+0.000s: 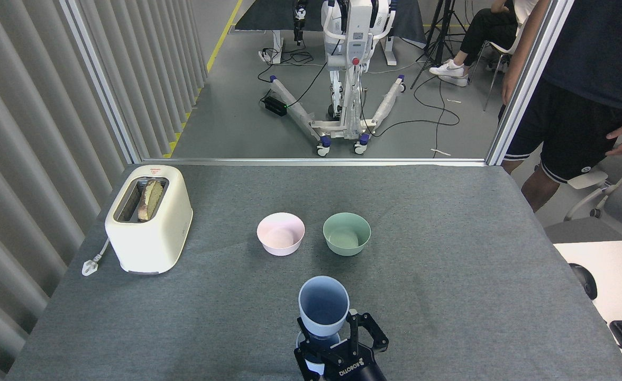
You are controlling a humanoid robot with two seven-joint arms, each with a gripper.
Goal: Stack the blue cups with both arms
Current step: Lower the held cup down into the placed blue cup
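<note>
One blue cup (323, 307) stands upright in the air near the table's front edge, mouth up, with my right gripper (334, 334) shut on its lower part. The black gripper comes up from the bottom edge and shows white lettering on its body. The other blue cup (316, 367) is directly beneath the held one and mostly hidden by it and the gripper; only a sliver of its pale wall shows. Whether the held cup's base is inside it I cannot tell. My left gripper is out of view.
A pink bowl (281, 233) and a mint-green bowl (346, 233) sit side by side mid-table. A cream toaster (148, 218) with bread stands at the left. A person (581, 90) stands past the table's right far corner.
</note>
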